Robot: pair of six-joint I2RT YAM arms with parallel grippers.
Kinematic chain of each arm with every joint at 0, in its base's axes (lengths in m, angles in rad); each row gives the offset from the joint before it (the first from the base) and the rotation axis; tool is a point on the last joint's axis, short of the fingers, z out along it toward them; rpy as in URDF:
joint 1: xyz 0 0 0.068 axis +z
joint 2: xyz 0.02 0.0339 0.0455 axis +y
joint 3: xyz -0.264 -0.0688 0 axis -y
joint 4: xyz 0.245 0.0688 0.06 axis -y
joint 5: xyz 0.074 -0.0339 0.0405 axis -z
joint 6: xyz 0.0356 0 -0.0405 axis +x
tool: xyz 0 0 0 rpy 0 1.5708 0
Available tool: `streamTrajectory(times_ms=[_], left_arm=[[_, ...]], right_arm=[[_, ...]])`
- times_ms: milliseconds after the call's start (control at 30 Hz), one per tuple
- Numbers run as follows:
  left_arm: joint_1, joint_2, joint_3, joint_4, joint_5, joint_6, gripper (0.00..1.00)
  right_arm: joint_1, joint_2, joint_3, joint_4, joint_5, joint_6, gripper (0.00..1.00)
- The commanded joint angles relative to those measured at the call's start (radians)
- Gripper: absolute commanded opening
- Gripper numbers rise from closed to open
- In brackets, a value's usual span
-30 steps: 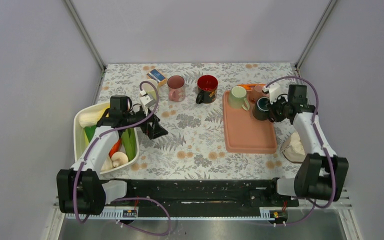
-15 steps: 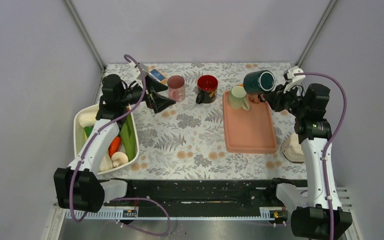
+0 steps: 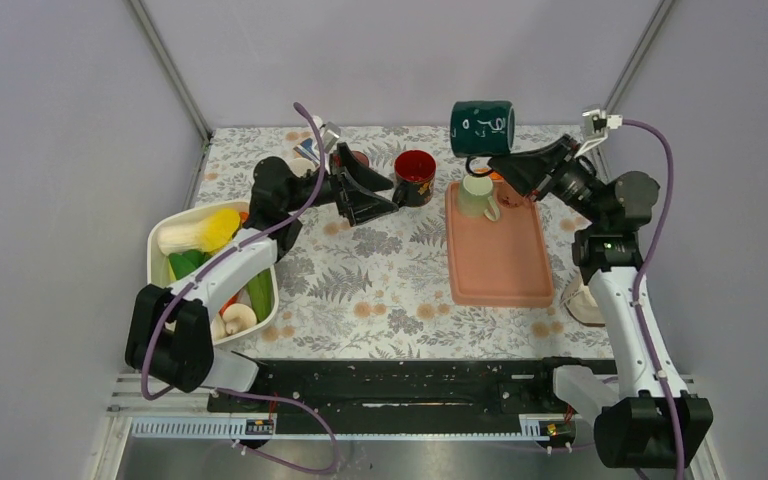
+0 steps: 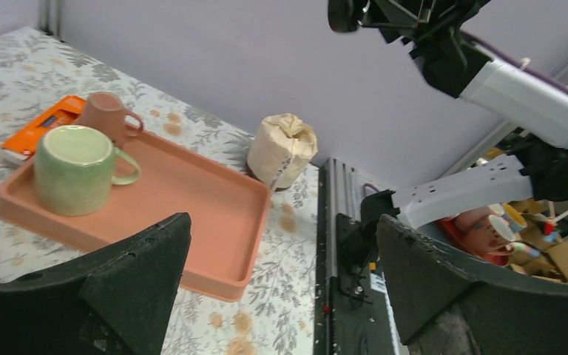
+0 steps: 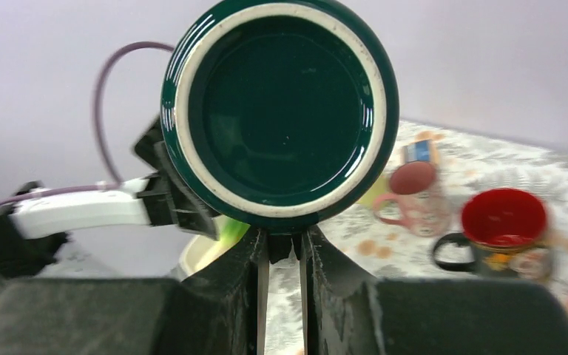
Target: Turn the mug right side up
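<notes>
Presently aloft: dark green mug [image 3: 482, 128] is hanging sideways above the tray's [image 3: 500, 262] far end, upper centre-right.
Right tool [image 5: 281, 248]: is clenching the handle, likely so a wrist roll brings the mouth upward.
Left tool [image 4: 282, 222]: is gaping, carrying nothing, hovering over the bench [image 3: 390, 290].

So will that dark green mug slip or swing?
Its glossy glaze suggests the dark green mug may be slippery. The right end effector seems to pinch only its handle, so it could pivot. Ceramic-looking, held high: likely breaks if dropped.
</notes>
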Motion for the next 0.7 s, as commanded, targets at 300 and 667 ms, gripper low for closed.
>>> streamTrajectory(times_ms=[300,667], left_arm=[[-0.073,0.064,-0.024,0.382,-0.041,-0.265,0.99],[-0.112,0.119,-0.016,0.526,-0.048,-0.367,0.99]], right_arm=[[0.232,0.066,-0.045,0.406,0.03,0.25,0.0],[0.309,0.128,-0.116,0.492,0.086,0.268,0.0]])
